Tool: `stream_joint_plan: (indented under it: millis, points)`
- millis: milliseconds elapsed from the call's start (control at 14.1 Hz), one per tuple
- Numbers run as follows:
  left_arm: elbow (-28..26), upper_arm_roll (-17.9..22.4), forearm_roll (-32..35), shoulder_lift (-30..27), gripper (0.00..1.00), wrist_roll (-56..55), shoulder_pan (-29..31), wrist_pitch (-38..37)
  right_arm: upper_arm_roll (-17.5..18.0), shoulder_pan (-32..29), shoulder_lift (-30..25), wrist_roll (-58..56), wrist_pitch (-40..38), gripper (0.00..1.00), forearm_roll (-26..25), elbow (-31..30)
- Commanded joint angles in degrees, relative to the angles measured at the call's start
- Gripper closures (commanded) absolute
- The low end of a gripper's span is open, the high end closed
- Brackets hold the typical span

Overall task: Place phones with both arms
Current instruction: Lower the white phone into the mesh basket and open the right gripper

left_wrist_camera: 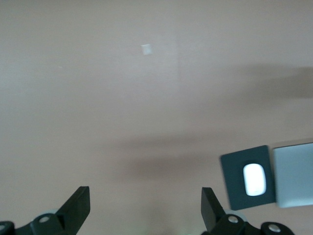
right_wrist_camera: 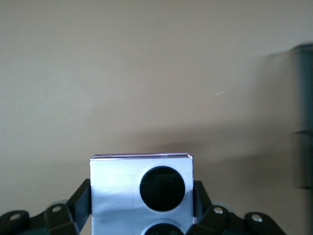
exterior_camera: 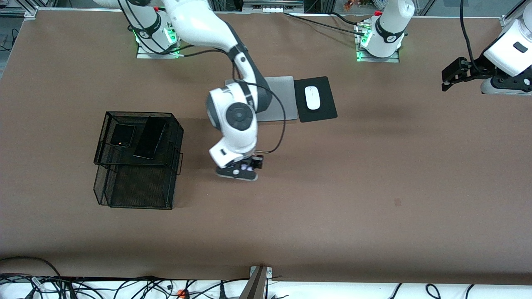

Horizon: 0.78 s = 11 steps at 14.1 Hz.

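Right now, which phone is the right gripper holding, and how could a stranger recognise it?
Find the black mesh basket; beside it the right gripper is shut on the lavender phone. Unlike the two black phones in the basket, it is pale, squarish, with black circles.

I see open tabletop point(exterior_camera: 374, 187) across the middle and toward the left arm's end. The black mesh basket point(exterior_camera: 139, 160) stands toward the right arm's end, two dark phones on its top tier. The laptop point(exterior_camera: 282, 97) and mouse pad point(exterior_camera: 318, 99) block the strip near the bases.
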Motion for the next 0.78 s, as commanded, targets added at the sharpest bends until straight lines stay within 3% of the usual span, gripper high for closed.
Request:
stream_joint_plan:
  millis: [0, 141, 354, 707]
  points:
    - [1.4, -0.22, -2.14, -0.37, 0.0, -1.13, 0.77, -0.09, -5.04, -1.09, -3.18, -9.17, -7.01, 1.0, -0.33, -1.62]
    - [1.49, -0.13, -2.14, -0.28, 0.0, -2.0, 0.77, -0.09, -8.39, -2.49, -3.18, -15.51, -8.01, 1.0, -0.06, -2.49]
    - [1.49, -0.05, -1.7, -0.19, 0.0, -2.01, 0.77, -0.18, -8.75, -8.72, -3.27, -25.7, -8.1, 1.0, 0.11, -3.37]
    - [1.41, 0.04, -1.7, -0.19, 0.0, -2.01, 0.77, -0.27, -8.49, -18.92, -3.45, -39.34, -7.22, 1.0, 5.9, -5.31]
